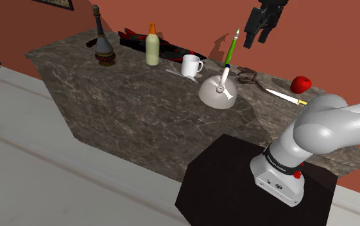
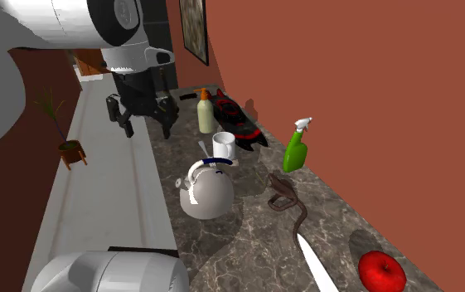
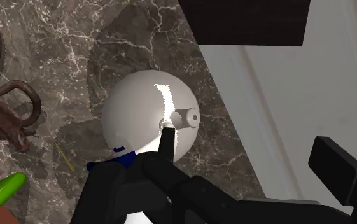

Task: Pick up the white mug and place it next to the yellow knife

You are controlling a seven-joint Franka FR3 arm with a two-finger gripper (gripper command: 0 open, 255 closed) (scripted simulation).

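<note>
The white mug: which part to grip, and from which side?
Probably the rim of the white mug, from above, astride the wall: it stands upright, mouth open. Its handle points to the shoulder view's right, so pinch the opposite side.

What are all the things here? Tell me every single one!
counter: one, dark marbled, along the red wall
mug: one, white, beside the kettle
kettle: one, grey, mid-counter
spray bottle: one, green, near the wall
knife: one, white blade, yellow end, near the apple
apple: one, red, near the wall
snake-like figure: one, brown, between kettle and knife
capped bottle: one, cream, orange cap, beyond the mug
tall bottle: one, dark, counter's far end
arm: one, white, on a dark stand
hand: one, black, open, above the counter
</note>
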